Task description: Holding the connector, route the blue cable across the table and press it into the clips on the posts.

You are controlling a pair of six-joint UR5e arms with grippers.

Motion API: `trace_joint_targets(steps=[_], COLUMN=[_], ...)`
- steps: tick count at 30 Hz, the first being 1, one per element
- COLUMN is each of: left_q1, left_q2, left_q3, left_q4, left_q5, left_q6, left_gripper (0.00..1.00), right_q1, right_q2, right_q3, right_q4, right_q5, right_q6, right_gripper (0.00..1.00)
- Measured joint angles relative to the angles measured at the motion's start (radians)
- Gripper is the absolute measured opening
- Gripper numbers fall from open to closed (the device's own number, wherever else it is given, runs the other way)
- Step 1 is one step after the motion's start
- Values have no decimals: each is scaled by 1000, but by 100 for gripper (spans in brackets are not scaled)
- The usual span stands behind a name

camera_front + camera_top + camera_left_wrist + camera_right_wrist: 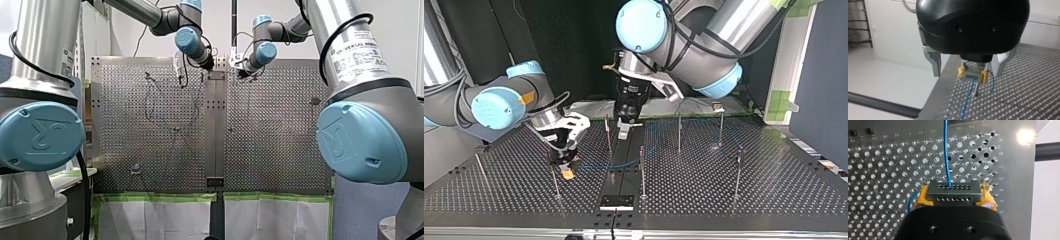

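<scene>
Gripping connector crosswise, right tool clamped; blue cable points straight ahead; left tool spread, empty

Perforated table: thin posts upright, blue cable seemingly resting across.

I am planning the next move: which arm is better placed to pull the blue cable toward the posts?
Probably my right: my right gripper is shut on the connector, and the blue cable runs out of it. My left gripper is open and holds nothing.
</scene>
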Motion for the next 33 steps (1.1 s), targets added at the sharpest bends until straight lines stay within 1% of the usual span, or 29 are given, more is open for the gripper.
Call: trace_joint_targets(steps=[5,9,11,15,21,28,33], left_q1=[-17,-19,-15,13,37,52,63], left_q2=[-51,-94,-111,-152,-210,-224,-237], left_q3=[51,94,111,151,215,281,305], left_q4=[-34,-40,-45,-55,-50,-39,-33], left_q5=[-47,-61,-66,-87,-96,-96,-89], left_q6=[2,3,4,5,6,6,5], left_gripper=[100,100,100,100,100,100,100], right_q1=[-1,-4,-4,-5,-7,-8,-8], right_q2=[0,0,0,1,1,1,2], right_q3=[0,0,0,0,1,1,1], right_q4=[-1,-1,-1,-1,-1,-1,-1], right_q5=[0,0,0,0,1,1,-1], right_q6=[1,1,1,1,1,1,1], right_gripper=[0,0,0,0,0,0,0])
